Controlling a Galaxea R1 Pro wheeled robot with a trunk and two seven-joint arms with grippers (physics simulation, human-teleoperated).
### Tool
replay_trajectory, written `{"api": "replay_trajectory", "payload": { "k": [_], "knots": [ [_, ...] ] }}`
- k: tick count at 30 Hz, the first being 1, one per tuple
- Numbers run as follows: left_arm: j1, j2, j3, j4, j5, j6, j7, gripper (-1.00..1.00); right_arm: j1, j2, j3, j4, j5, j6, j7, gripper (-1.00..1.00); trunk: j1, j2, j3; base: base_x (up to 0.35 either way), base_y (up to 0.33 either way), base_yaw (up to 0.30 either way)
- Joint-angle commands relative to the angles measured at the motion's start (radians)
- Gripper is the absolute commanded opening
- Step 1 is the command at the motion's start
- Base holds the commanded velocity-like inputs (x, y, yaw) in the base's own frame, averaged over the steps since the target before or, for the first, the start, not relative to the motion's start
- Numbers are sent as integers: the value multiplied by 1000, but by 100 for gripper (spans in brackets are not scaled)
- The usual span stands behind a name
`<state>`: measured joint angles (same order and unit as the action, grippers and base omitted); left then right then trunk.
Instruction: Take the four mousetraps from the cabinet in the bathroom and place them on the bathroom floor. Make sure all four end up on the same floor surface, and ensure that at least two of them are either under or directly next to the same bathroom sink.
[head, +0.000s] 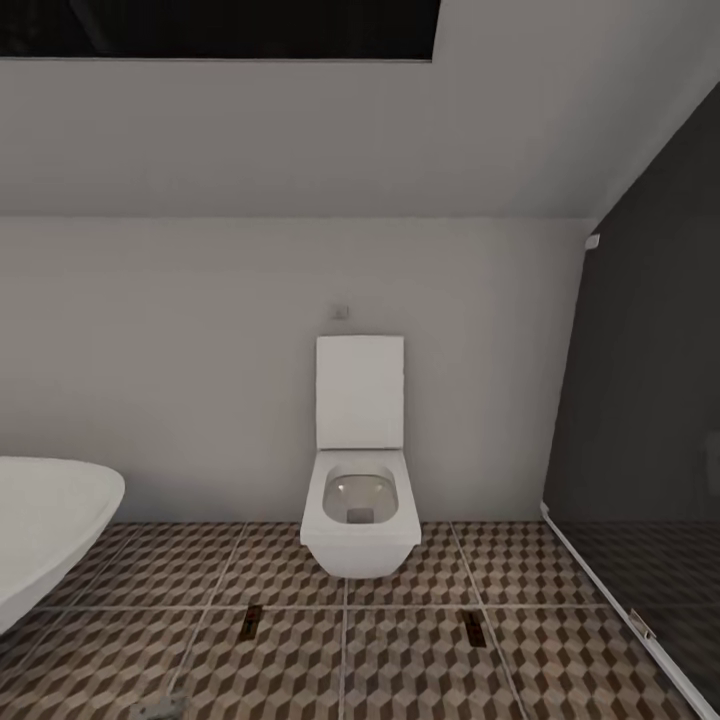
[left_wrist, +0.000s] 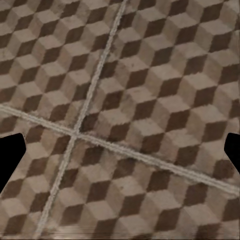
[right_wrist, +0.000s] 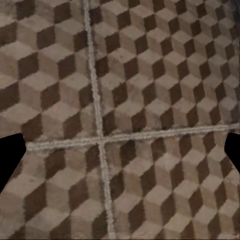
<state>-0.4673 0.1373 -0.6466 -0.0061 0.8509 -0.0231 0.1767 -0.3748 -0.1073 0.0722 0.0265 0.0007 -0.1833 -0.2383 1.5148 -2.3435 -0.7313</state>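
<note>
— Where are the mousetraps? I count two small brown plates lying flat on the bathroom floor (head: 400, 660) in the head view: one mousetrap (head: 252, 620) ahead-left of the toilet (head: 360, 480), another mousetrap (head: 475, 627) ahead-right of it.

— Which way do they lie?

— Each has its long axis running away from us toward the back wall (head: 200, 380), the left one tipped slightly. They sit well apart, on separate tiles, just in front of the toilet's base. Too small to make out which end carries the metal parts.

— And the wrist views?

— Those give only what the head view lacks: close tile. The left wrist view shows the bathroom floor (left_wrist: 150, 90) with two pale grout lines crossing on a slant; the right wrist view shows bathroom floor (right_wrist: 160, 75) with a grout cross nearly square to the picture.

— The tools?

— The left tool (left_wrist: 120, 155) shows dark fingertips at both picture edges, spread wide, nothing between them. The right tool (right_wrist: 120, 155) is the same: parted wide, holding nothing.

— What else is around?

— A white sink (head: 45, 525) rim at the left, a dark glass panel (head: 640, 420) at the right.
</note>
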Motion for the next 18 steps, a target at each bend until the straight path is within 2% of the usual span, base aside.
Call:
{"api": "replay_trajectory", "payload": {
  "k": [1,8,18],
  "knots": [
    [13,-3,-9,-1,8,-1,3,100,15,1,7,3,0,-4,2,100,-4,7,2,0,0,0],
    [103,-20,-8,0,8,-1,3,100,136,13,5,3,-5,-4,80,100,-31,56,24,0,0,0],
    [188,-26,-8,0,8,0,2,100,223,19,-1,6,-24,-1,131,100,-69,126,56,0,0,0]
  ]
}}
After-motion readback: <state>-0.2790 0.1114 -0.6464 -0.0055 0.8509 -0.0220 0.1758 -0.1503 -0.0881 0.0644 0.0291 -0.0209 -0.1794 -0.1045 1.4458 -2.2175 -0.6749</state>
